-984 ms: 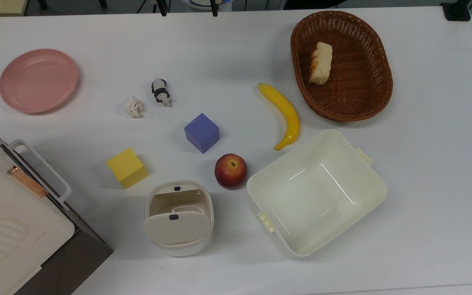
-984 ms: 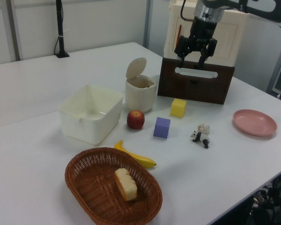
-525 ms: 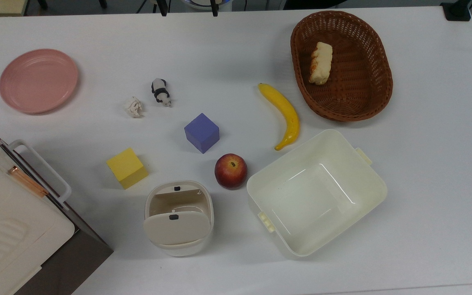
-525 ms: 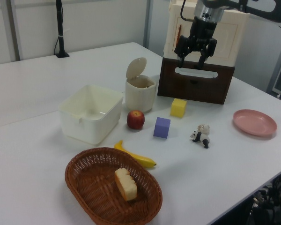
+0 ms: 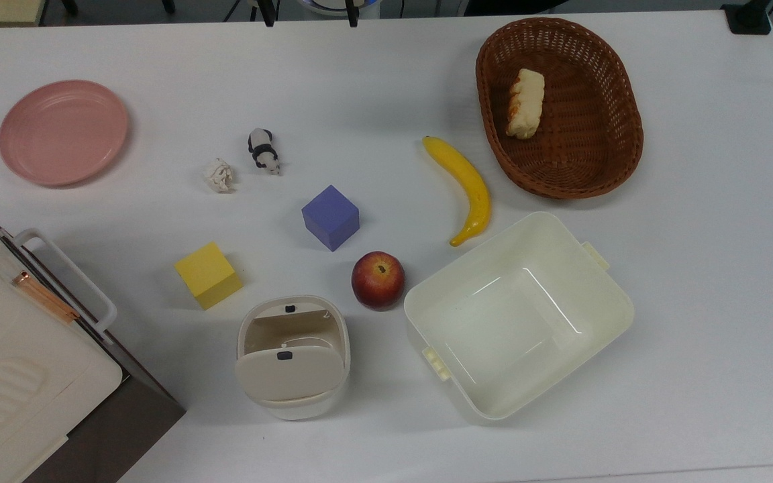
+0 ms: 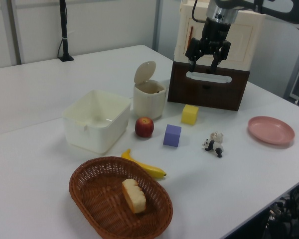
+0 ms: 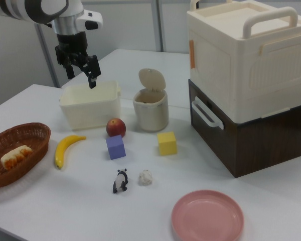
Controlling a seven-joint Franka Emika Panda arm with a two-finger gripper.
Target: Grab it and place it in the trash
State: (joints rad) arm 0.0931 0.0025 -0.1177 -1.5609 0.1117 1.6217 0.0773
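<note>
The crumpled paper wad [image 5: 219,175] lies free on the white table [image 5: 373,87], nothing touching it. Taking the wad as the landmark: the panda figurine [image 5: 264,150] stands just beside it, to its right and a little up in the top view, the two apart. The purple cube [image 5: 330,217] sits near, down and to the right of the wad in the top view; the yellow cube [image 5: 208,274] lies below the wad there, with a clear gap. The trash bin [image 5: 292,355] stands well below the wad in the top view, beyond the yellow cube, its swing flap tilted up so the mouth shows. The apple [image 5: 378,279] rests near the bin's right side in the top view, and the cream tub [image 5: 517,315] is farther right, well apart from the wad. The pink plate [image 5: 63,131] lies to the wad's left and above in the top view. The banana [image 5: 466,188] and the wicker basket [image 5: 559,107] holding a bread piece [image 5: 525,103] lie far to the wad's right.

In the right view the wad [image 7: 146,176] sits between the panda [image 7: 121,181] and the plate [image 7: 207,216].

The gripper [image 7: 81,71] hangs high above the table, well apart from the wad, its two fingers spread with a plain gap between them and nothing held. In the left view the gripper [image 6: 207,57] appears in front of the cream box stacked on a brown cabinet [image 6: 209,87].
</note>
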